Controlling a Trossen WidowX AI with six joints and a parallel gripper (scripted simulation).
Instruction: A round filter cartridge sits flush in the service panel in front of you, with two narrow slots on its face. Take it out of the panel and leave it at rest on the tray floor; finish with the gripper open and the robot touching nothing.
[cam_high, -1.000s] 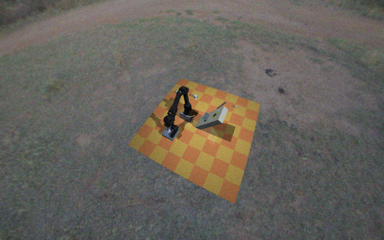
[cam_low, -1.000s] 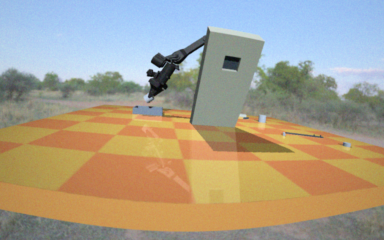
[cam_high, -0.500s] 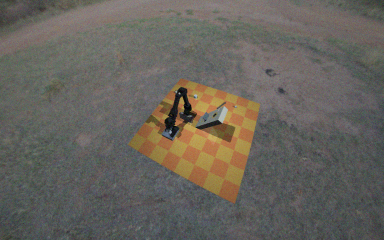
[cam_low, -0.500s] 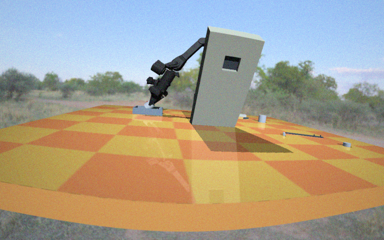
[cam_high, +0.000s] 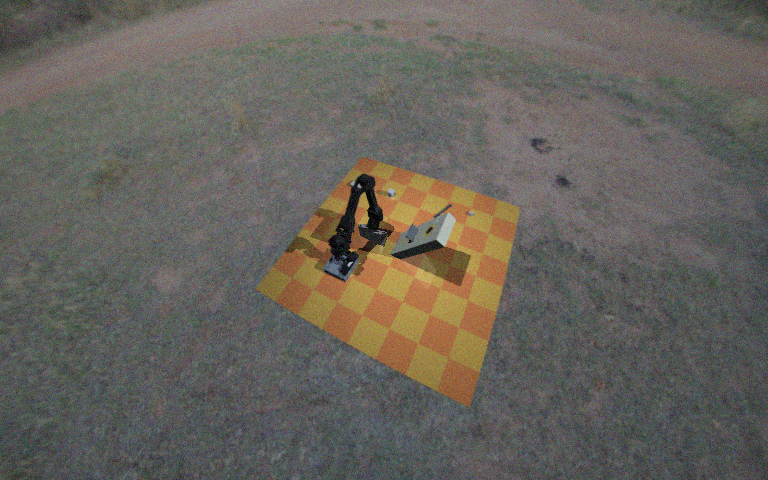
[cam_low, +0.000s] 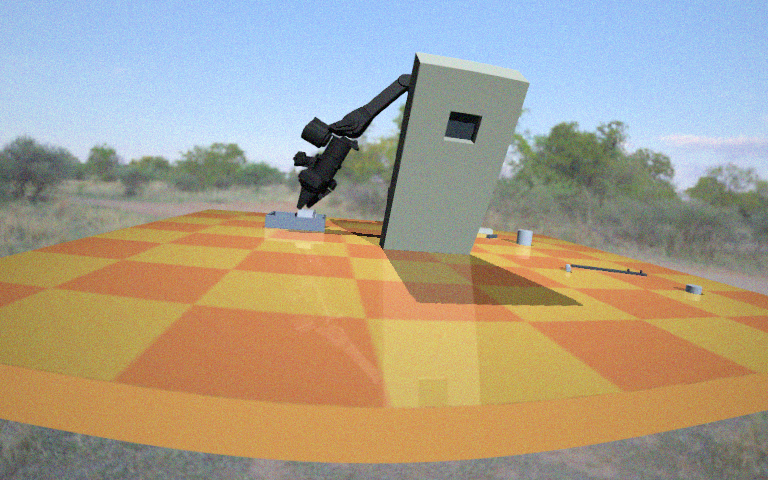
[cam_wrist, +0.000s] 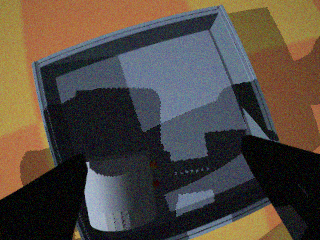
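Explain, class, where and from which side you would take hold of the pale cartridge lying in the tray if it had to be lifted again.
Grip the filter cartridge across its curved side wall, coming from above. It appears to lie on its side on the tray floor, and the open gripper already straddles it, a finger on either side.
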